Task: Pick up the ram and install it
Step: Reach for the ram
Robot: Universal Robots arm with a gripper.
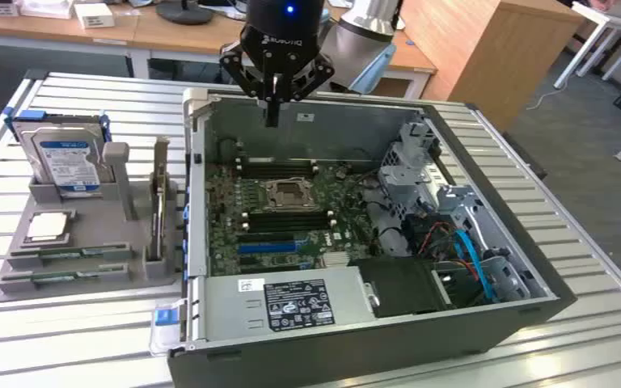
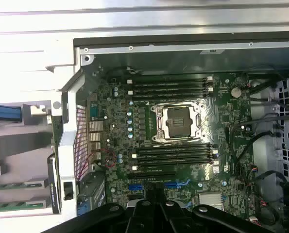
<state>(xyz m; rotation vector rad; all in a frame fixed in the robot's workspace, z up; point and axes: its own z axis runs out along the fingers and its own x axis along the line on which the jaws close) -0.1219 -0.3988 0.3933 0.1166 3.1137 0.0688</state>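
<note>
Zero cargo in the gripper (image 1: 272,120): its fingers are pressed together with nothing between them. It hangs over the far wall of the open case (image 1: 322,360), tip aimed down into it.

Under it lies the board (image 1: 338,190). The socket (image 1: 285,194) sits in the middle with banks of dark slots (image 1: 278,166) on either side. Looking down from the wrist, every one of those slots reads as vacant to me, with no green stick standing in any of them.

Swing out to the exterior view's left, past the case wall, and there is the ram (image 1: 68,255). It stands on its long edge in a groove at the front of the grey tray (image 1: 143,273), on the slatted table (image 1: 95,347). A second stick (image 1: 61,278) stands in the groove just beside it. Both are outside the case and well apart from the gripper. The tray also carries the drive (image 1: 68,158), upright at the back, and the chip (image 1: 49,226), flat in the middle.

So here's the score as I read it: the ram is not yet picked up and not yet seated. Both halves of the job are left to do.
</note>
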